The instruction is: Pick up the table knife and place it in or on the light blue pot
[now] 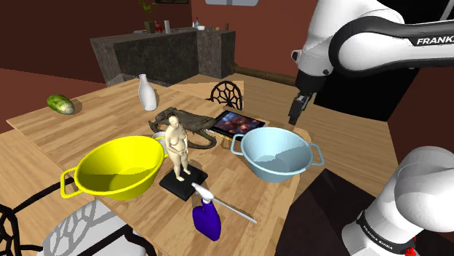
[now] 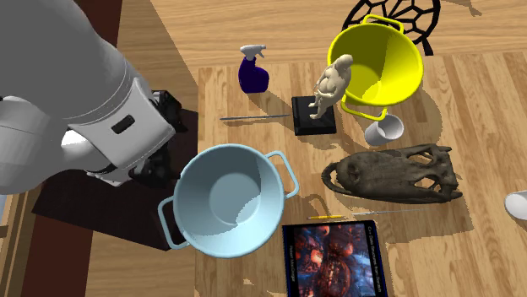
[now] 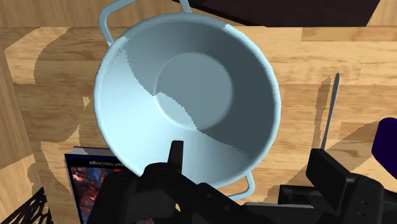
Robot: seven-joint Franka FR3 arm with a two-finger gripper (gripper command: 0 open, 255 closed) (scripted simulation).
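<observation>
The table knife [image 1: 234, 212] is a slim silver piece lying flat near the table's front edge, between the dark blue spray bottle [image 1: 207, 219] and the light blue pot [image 1: 271, 166]. The second exterior view has the knife [image 2: 253, 116] just below the bottle [image 2: 252, 74]. My gripper [image 1: 296, 112] hangs in the air above the pot's far rim, well away from the knife. In the wrist view the gripper [image 3: 251, 162] is open, with nothing between its fingers. The pot [image 3: 191, 89] lies under it and holds nothing, and the knife [image 3: 329, 109] lies beyond the right finger.
A yellow pot [image 1: 120, 169], a figurine on a black base [image 1: 177, 145], a dark skull [image 1: 185, 124] and a tablet [image 1: 236, 124] crowd the table's middle. A white vase [image 1: 148, 92] and a green object [image 1: 60, 104] stand farther back. An orange-handled tool [image 2: 338, 216] lies by the tablet.
</observation>
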